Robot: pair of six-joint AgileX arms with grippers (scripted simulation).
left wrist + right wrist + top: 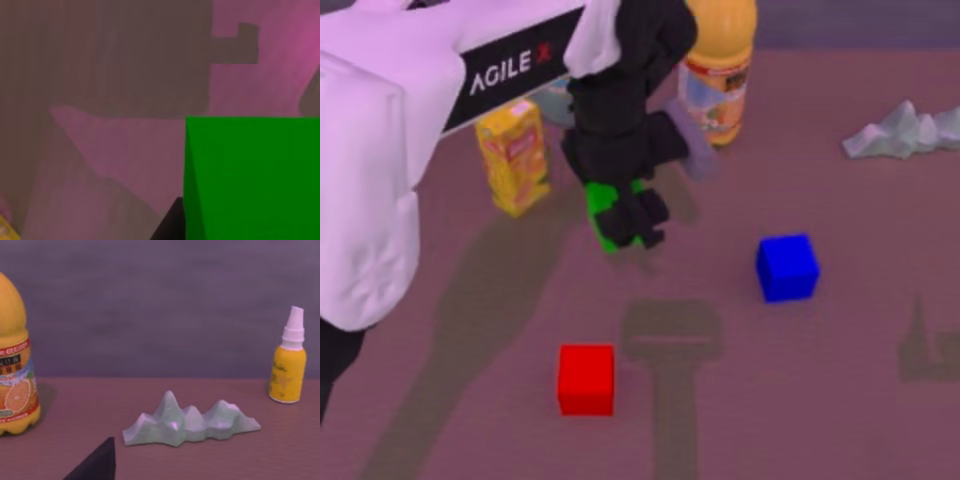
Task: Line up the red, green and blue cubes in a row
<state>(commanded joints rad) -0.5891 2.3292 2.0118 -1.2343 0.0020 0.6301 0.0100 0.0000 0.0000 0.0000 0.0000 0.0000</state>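
The green cube [600, 200] is between the black fingers of my left gripper [628, 215], which is shut on it behind the table's middle. The left wrist view shows the green cube [250, 180] large, with one dark finger [170, 227] pressed against its side. The red cube [586, 378] rests on the table nearer the front, left of centre. To its right and farther back stands the blue cube [787, 266]. My right arm is out of the top view; only one dark fingertip [97, 465] shows in its wrist view.
A yellow juice carton [513, 155] stands just left of the left gripper. An orange juice bottle [720, 70] stands behind it. A crumpled pale grey object [900, 132] lies at the back right, and a small yellow dropper bottle [288, 365] stands beyond it.
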